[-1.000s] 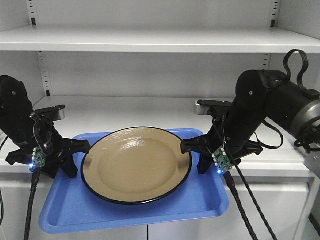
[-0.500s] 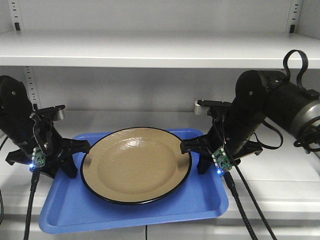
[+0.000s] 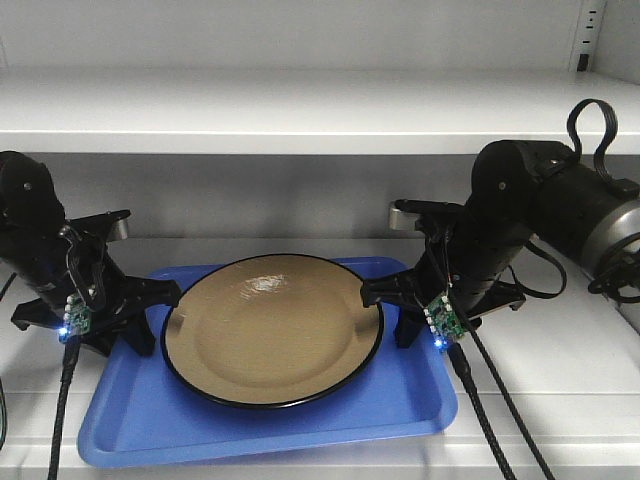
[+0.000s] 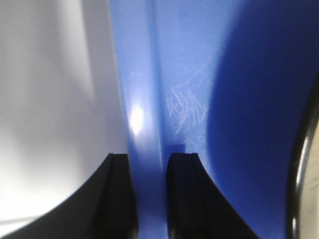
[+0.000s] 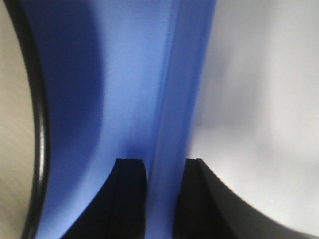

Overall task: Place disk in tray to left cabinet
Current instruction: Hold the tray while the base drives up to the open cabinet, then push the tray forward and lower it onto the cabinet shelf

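Left gripper (image 4: 148, 199) and right gripper (image 5: 162, 199) each pinch a tray (image 3: 250, 425) rim — slide level onto the cabinet shelf (image 3: 560, 370), matched speed, so the disk (image 3: 272, 330) stays centred.

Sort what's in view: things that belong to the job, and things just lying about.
Job: disk; tray under it; cabinet shelf; left gripper and right gripper, each clamped on a tray rim.
Lying about: nothing visible; only the arms' cables.

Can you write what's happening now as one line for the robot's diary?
left tool: shut on tray rim | right tool: shut on tray rim | disk: in tray | tray: at cabinet shelf
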### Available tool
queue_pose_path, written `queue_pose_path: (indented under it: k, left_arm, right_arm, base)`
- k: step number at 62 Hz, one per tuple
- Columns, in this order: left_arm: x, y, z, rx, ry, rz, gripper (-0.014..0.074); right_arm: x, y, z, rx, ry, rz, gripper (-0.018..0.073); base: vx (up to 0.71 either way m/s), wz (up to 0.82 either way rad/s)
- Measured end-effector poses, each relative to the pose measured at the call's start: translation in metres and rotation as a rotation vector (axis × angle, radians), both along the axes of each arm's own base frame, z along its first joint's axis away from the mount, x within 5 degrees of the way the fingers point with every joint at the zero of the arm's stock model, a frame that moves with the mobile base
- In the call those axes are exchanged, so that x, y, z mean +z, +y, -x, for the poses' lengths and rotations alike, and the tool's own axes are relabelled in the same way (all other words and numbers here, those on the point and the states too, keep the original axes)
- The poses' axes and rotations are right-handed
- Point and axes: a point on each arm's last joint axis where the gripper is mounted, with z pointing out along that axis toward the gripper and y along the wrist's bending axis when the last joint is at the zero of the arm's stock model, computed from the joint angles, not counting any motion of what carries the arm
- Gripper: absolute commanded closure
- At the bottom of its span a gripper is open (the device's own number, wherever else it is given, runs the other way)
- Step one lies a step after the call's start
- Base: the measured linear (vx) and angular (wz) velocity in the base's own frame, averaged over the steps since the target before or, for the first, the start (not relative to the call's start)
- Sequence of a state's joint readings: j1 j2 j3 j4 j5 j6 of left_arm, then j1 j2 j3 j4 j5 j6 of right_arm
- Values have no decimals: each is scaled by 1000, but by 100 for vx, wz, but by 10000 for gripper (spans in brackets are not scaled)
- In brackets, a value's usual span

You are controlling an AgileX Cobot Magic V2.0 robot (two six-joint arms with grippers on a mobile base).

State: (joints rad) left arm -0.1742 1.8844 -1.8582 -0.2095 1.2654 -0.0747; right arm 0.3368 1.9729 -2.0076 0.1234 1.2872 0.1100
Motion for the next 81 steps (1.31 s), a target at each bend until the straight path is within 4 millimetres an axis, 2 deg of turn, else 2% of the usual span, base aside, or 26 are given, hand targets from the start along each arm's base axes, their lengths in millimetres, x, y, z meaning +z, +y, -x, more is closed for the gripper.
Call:
queue_pose_path:
  k: [68,81]
  left_arm:
    - [0,0,0,1,-2,0,597]
    - [2,1,-8,17,-85,-6,597]
  right_arm:
    - [0,1,-2,-3,-20,-6,561]
    - [-15,3,-14,-10,-36,5,561]
  base:
    - [1,-1]
    - [0,0]
